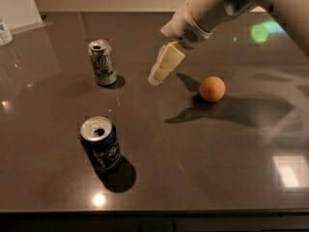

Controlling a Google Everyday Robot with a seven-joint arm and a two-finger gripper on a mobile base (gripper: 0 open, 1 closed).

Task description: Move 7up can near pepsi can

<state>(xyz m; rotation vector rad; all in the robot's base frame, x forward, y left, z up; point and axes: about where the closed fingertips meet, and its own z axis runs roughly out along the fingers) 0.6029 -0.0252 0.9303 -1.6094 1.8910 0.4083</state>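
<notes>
The 7up can (102, 62), silver-white with green markings, stands upright at the back left of the dark table (203, 173). The pepsi can (101, 146), dark navy blue with an opened silver top, stands upright at the front left, well apart from the 7up can. My gripper (157, 76) hangs from the arm that reaches in from the upper right. It is above the table, to the right of the 7up can and apart from it, and it holds nothing.
An orange ball-like fruit (212, 89) lies on the table right of the gripper. A small white object (4, 32) stands at the far left edge. The table's front edge runs along the bottom.
</notes>
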